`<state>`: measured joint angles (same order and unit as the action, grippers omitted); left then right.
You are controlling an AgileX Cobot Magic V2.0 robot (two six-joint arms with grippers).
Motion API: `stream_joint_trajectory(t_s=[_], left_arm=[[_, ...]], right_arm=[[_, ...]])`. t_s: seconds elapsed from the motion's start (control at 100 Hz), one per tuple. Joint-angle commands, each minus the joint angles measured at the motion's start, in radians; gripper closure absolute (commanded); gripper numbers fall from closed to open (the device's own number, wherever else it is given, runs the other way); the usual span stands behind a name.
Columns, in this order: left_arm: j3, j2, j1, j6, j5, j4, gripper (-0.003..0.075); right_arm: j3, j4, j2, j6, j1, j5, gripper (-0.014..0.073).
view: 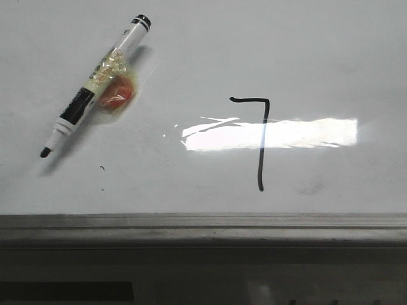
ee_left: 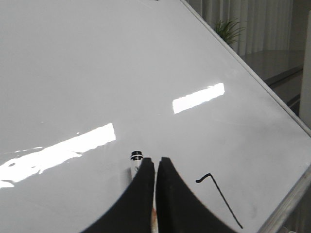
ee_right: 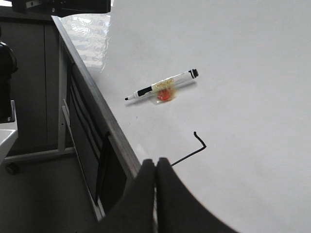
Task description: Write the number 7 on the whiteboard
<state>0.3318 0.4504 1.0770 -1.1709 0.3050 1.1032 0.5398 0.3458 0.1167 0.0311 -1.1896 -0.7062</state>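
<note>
Number 7 (view: 259, 136) drawn on whiteboard (view: 356, 57), marker (view: 95, 86) lying loose; left gripper (ee_left: 155, 167) and right gripper (ee_right: 155, 167) pressed together, holding nothing.

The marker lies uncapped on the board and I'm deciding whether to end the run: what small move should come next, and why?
Probably none beyond holding both arms back. The 7 is already drawn on the whiteboard, and the marker lies loose beside it. The left gripper and right gripper are both shut and hold nothing.
</note>
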Motion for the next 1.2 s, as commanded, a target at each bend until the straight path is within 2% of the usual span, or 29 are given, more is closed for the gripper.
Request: stream_joint_trajectory(t_s=[0.0,0.11,0.21,0.31,0.38,0.59,0.81,0.94,1.03,1.19], left_arm=[[0.025,0.007,-0.14,0.183,-0.096,-0.167,0.0741],[0.018,0.005,-0.336,0.426,-0.229,-0.367,0.0741],[-0.022,-0.013,-0.504,0.716,-0.272,-0.589,0.0741],[-0.088,-0.063,-0.617,0.985,-0.268,-0.779,0.0741],[-0.129,-0.115,-0.662,1.082,-0.266,-0.868,0.0741],[-0.222,-0.231,-0.674,1.128,-0.241,-1.058,0.0741],[-0.306,-0.238,-0.674,1.136,-0.239,-1.061,0.0741],[-0.356,-0.238,-0.674,1.244,-0.226,-1.082,0.0741],[-0.356,-0.247,-0.674,1.293,-0.283,-1.126,0.0741],[-0.356,-0.329,-0.685,1.293,-0.363,-1.151,0.0741]], right_arm=[[0.022,0.025,0.013,-0.005,0.001,0.072,0.0644],[0.022,0.025,0.013,-0.005,0.001,0.072,0.0644],[0.022,0.025,0.013,-0.005,0.001,0.072,0.0644],[0.022,0.025,0.013,-0.005,0.001,0.072,0.0644],[0.022,0.025,0.013,-0.005,0.001,0.072,0.0644],[0.022,0.025,0.013,-0.005,0.001,0.072,0.0644],[0.022,0.025,0.013,-0.005,0.001,0.072,0.0644],[0.022,0.025,0.013,-0.005,0.001,0.072,0.0644],[0.022,0.025,0.013,-0.005,0.001,0.072,0.0644],[0.022,0.025,0.013,-0.005,0.001,0.072,0.0644]])
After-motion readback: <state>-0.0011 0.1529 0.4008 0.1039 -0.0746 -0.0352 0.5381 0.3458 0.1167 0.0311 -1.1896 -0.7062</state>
